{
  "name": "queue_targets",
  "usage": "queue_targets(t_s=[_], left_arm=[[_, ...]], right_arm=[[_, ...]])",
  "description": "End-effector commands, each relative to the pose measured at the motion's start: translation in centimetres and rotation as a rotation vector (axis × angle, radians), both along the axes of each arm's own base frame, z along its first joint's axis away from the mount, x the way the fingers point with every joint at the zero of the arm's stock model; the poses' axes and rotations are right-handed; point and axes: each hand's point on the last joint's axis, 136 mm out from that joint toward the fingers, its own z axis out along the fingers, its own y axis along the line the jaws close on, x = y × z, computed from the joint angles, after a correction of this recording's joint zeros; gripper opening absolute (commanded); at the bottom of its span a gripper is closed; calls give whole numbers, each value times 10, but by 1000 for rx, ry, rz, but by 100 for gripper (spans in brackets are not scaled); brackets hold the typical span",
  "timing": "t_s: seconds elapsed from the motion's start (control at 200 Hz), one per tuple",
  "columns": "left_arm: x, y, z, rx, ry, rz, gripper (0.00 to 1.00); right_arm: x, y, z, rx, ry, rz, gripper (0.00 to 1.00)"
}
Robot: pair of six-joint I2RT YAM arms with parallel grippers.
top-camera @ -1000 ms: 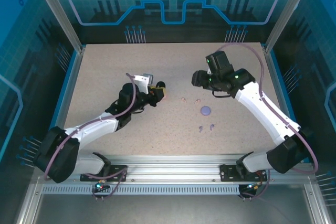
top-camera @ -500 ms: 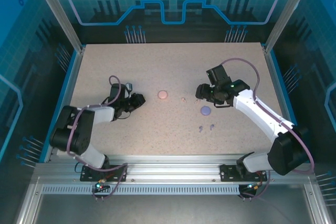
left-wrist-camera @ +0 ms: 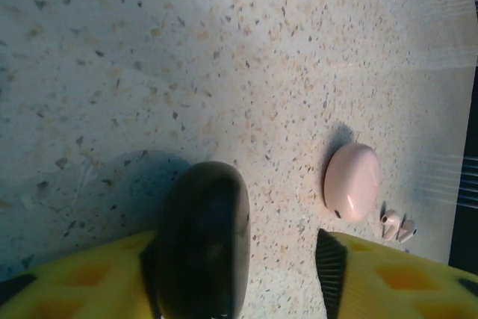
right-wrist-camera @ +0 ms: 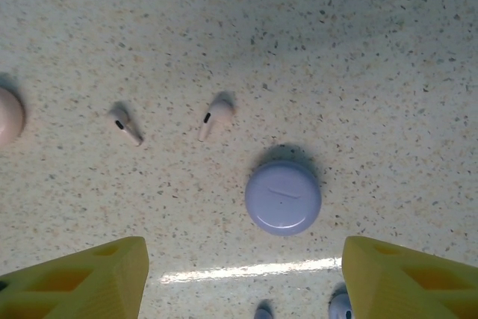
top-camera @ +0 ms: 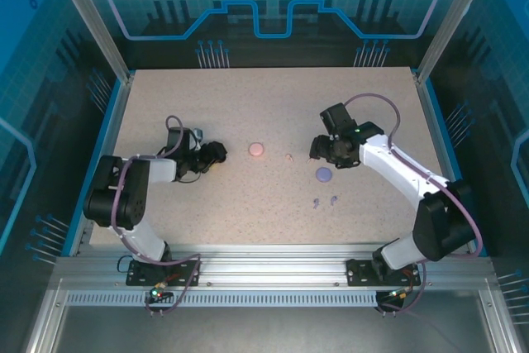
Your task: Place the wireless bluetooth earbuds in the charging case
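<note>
A closed black charging case (left-wrist-camera: 203, 240) lies on the table between my left gripper's (left-wrist-camera: 239, 267) yellow fingers. It rests against the left finger, and a gap separates it from the right pad (left-wrist-camera: 331, 267), so the jaws are open. A pink case (top-camera: 257, 150) lies to its right, with two pale pink earbuds (right-wrist-camera: 127, 125) (right-wrist-camera: 215, 116) beyond it. My right gripper (right-wrist-camera: 246, 289) hovers open over the closed lilac case (right-wrist-camera: 283, 197), with nothing between its fingers. Two lilac earbuds (top-camera: 316, 202) (top-camera: 334, 199) lie nearer the front edge.
The speckled table (top-camera: 207, 105) is fenced by blue rails at the left and right edges. Both arms sit low over the table's middle band, the left gripper (top-camera: 211, 155) and the right gripper (top-camera: 326, 150) about a forearm apart.
My left gripper carried the black case left, away from the pink case, set it down and opened. My right gripper dropped towards the lilac case and widened.
</note>
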Motion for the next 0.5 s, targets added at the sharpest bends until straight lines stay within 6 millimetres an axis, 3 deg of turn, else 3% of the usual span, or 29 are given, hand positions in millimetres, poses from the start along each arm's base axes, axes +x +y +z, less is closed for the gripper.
queue_targets(t_s=[0.0, 0.125, 0.23, 0.26, 0.495], left_arm=[[-13, 32, -13, 133, 94, 95, 67], [-14, 43, 4, 185, 94, 126, 84], [-15, 52, 26, 251, 66, 124, 92], [-16, 54, 32, 270, 59, 120, 98], [-16, 72, 101, 357, -92, 189, 99]], right_arm=[[7, -7, 11, -28, 5, -28, 71], [8, -8, 19, -39, 9, -22, 72], [8, -12, 25, -63, 14, -27, 74], [8, -13, 26, -70, 14, -31, 77], [12, -27, 19, -106, 117, -66, 85]])
